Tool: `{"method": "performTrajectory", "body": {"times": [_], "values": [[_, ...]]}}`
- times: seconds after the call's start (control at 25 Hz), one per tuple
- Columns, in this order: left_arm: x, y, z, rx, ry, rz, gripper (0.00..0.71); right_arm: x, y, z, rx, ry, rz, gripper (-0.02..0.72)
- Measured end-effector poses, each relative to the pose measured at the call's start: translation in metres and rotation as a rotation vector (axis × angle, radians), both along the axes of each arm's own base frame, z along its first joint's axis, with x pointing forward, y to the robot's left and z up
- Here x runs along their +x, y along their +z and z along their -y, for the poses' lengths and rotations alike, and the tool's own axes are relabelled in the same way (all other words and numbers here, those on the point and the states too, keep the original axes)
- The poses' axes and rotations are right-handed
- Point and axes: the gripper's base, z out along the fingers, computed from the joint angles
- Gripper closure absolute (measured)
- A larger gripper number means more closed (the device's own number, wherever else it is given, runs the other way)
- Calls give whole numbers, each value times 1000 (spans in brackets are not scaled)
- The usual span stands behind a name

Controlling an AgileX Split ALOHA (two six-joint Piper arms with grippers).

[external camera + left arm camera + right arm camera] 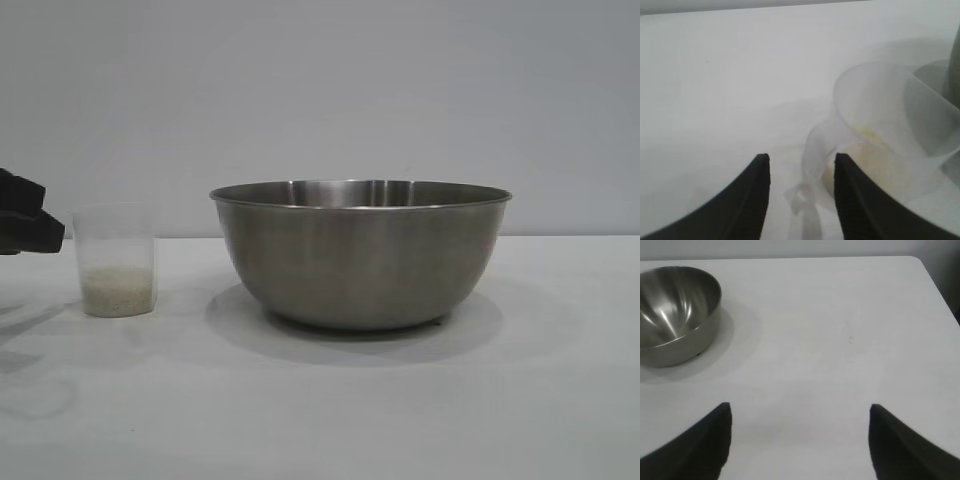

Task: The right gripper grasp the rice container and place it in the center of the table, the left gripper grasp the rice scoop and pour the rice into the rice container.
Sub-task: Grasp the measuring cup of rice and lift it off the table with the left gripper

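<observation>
The rice container (360, 255), a large steel bowl, stands in the middle of the white table (400, 410); it also shows far off in the right wrist view (675, 315). The rice scoop (117, 260), a small translucent cup with a shallow layer of rice (118, 290) in it, stands to the bowl's left. My left gripper (801, 162) is open, with nothing between its fingers; the cup (890, 130) is just beyond. In the exterior view it shows at the left edge (30, 225). My right gripper (800, 410) is open and empty, back from the bowl.
The table's far right corner (917, 260) shows in the right wrist view. Bare tabletop lies between the right gripper and the bowl.
</observation>
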Motion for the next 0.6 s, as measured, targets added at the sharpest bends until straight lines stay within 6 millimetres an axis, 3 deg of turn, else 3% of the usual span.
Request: {"method": "performTrajectory", "body": {"times": [0.6], "values": [[30,-9,5,2,-15,40,451,0,0,0,0,0,0,178]]}}
